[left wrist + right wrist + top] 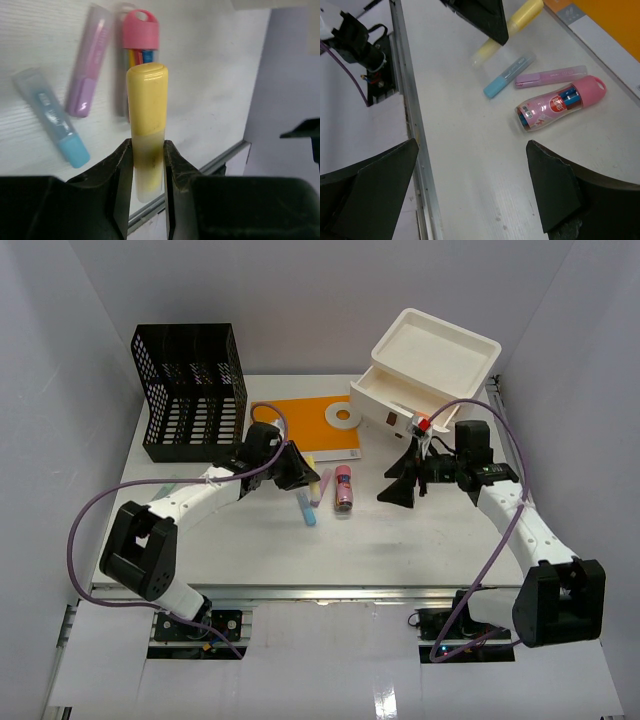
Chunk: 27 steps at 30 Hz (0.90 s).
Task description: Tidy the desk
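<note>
My left gripper (pixel 148 150) is shut on a yellow highlighter (pixel 147 110), clamped near its pale end, above the white desk (pixel 400 550). From above, the left gripper (pixel 297 470) hovers by the orange notebook's near corner. On the desk beside it lie a blue highlighter (pixel 50 116), a purple highlighter (pixel 90 62) and a pink-capped tube of pens (pixel 140 30). My right gripper (pixel 472 155) stands wide open with nothing between its fingers, right of the pink tube (pixel 560 102). The right wrist view also shows the yellow highlighter (pixel 512 25).
A black mesh organizer (pixel 190 390) stands at the back left. An orange notebook (pixel 318 435) carries a white tape roll (pixel 342 417). A white drawer box (pixel 425 370) with one drawer pulled out stands at the back right. A metal rail (pixel 330 592) runs along the front edge.
</note>
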Tool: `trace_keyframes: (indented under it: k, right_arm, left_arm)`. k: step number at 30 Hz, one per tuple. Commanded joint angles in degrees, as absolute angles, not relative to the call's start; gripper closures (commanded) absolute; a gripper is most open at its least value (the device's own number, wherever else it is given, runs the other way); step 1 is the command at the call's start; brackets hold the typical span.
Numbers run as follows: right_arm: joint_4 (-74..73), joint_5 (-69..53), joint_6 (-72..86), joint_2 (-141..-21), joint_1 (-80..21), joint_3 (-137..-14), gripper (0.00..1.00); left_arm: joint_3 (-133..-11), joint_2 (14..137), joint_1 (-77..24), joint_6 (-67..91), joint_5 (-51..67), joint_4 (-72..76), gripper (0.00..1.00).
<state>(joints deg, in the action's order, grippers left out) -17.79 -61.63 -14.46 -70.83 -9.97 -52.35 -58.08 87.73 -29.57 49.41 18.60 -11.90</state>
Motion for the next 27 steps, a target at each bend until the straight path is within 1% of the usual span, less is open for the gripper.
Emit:
trace_keyframes:
  k: [1,9,12,16,21,24,27]
  right_arm:
    - [-7.5,-59.5,6.2,-71.8,-10.5,-54.9,0.05]
    - [6.7,-54.0,22.9,-73.1,-11.6,-53.2,0.07]
    - [8.2,-52.1,23.7,-73.3,-11.9,-53.2,0.08]
    - [6.5,-49.9,23.7,-74.8,-12.6,-54.7,0.09]
    - [3.7,-42.5,21.3,-75.2,-13.7,-55.0,0.14]
    - [3.5,-41.0,21.1,-75.3,-13.8,-54.6,0.19]
    - [4.0,-41.6,22.0,-75.6,-14.1,-54.5,0.3]
  left_arm:
    - [-57.9,88.1,-33.1,46.6,29.9,5.2,1.0]
    - [-59.5,91.4,-38.7,44.4,34.4,15.9,1.0]
    - [-60.6,92.4,-39.9,44.4,34.5,17.3,1.0]
    - [-61.9,93.8,-40.8,44.6,34.4,18.0,1.0]
    - [-63.0,94.6,-41.1,45.0,34.2,19.0,1.0]
    - [-62.9,94.7,-41.2,45.2,34.2,19.7,1.0]
    - [-63.1,95.0,-41.3,45.6,34.3,20.3,1.0]
